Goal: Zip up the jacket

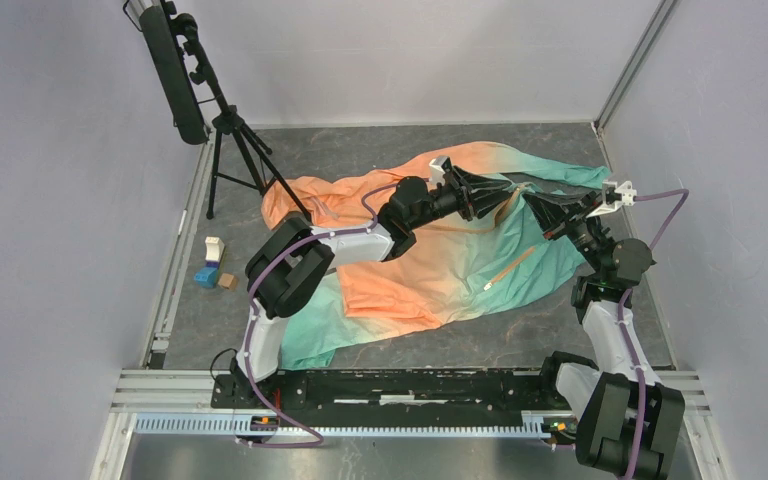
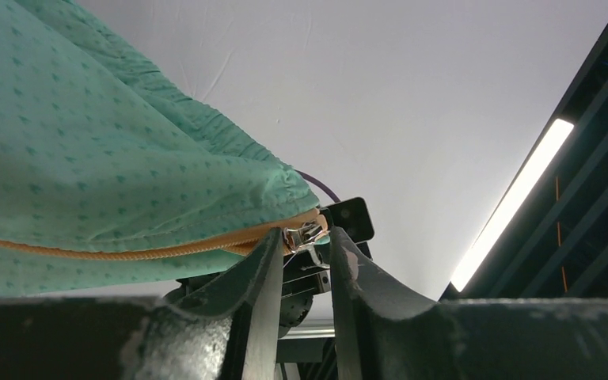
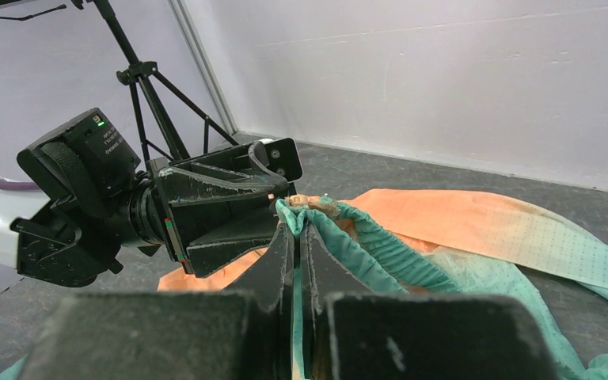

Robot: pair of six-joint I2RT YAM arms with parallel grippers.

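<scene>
Jacket [image 1: 430, 270] — where does it lie?
— Spread over the table [image 1: 360, 150], with its mint edge lifted between the two arms.
— Grippers?
— Left gripper [image 2: 305, 241] is closing on the zip slider [image 2: 307, 233]. Right gripper [image 3: 299, 229] is clamped on green fabric just beside it.

Thin jacket [image 1: 400, 285], orange fading into mint green, finely dotted. Spread crumpled across centre of frame on counter. Front edge raised at upper centre-right, unzipped.
</scene>
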